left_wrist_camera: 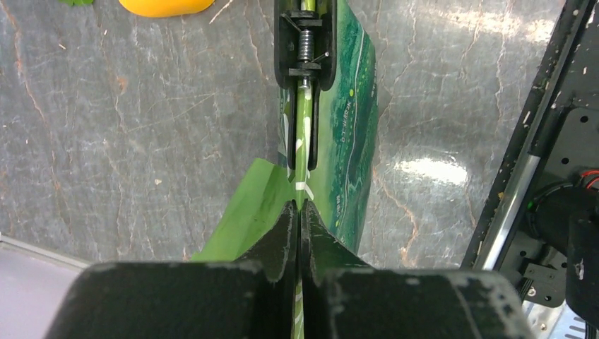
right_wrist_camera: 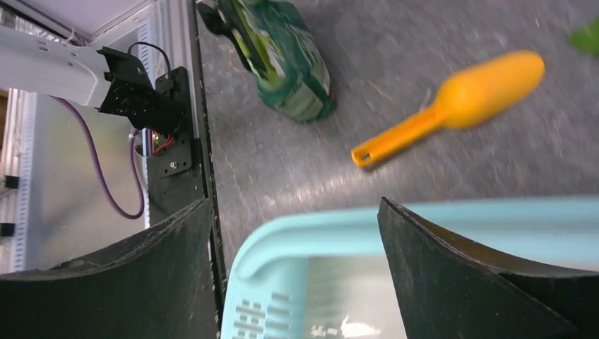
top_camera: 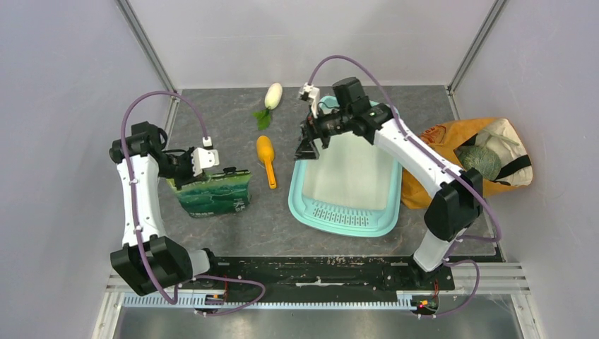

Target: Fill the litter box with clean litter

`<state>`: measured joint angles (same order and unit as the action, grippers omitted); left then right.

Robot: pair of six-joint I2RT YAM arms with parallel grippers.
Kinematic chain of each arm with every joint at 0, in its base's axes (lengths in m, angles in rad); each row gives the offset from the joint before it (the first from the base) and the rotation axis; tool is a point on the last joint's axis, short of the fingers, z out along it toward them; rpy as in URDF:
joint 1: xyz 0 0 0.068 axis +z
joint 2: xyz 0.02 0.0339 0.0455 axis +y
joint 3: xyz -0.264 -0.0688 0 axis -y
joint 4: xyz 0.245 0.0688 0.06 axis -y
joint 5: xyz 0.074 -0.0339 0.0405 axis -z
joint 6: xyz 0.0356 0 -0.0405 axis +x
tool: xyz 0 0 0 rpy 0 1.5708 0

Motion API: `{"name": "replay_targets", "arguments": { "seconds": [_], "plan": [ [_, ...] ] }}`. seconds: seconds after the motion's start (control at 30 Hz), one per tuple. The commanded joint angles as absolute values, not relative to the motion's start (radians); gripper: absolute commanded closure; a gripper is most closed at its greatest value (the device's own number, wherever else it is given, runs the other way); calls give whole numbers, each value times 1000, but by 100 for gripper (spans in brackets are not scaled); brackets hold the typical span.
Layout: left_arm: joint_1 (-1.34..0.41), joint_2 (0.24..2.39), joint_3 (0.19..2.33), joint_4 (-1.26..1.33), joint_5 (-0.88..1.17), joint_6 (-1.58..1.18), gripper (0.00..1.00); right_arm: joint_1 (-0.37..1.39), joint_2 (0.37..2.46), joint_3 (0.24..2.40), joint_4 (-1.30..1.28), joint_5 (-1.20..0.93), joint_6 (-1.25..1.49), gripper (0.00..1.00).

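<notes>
Both arms [top_camera: 406, 152] are built of smooth white links [top_camera: 134, 198] joined by bulky black joints [top_camera: 452, 205], with looping mauve cables [top_camera: 152, 94] running along them and matte black, scuffed, curved fingers [right_wrist_camera: 452, 275] at the ends.

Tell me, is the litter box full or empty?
Empty. In the top view the litter box shows only its bare white basin, and nothing lies in it.
</notes>
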<state>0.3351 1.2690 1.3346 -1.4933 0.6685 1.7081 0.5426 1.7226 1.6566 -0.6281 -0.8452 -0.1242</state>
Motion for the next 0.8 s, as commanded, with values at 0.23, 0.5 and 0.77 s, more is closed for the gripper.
{"name": "replay_targets", "arguments": {
  "seconds": [0.23,0.5,0.77],
  "plan": [
    [338,1193,1311,-1449,769,1614,79,844,1878,1794,-329,-739,-259,10],
    [390,1190,1333,-1458,740,1590,60,934,1993,1916,-340,-635,-360,14],
    [453,1240,1389,-1500,753,1607,58,986,2014,1919,-326,-577,-448,29]
  ]
}}
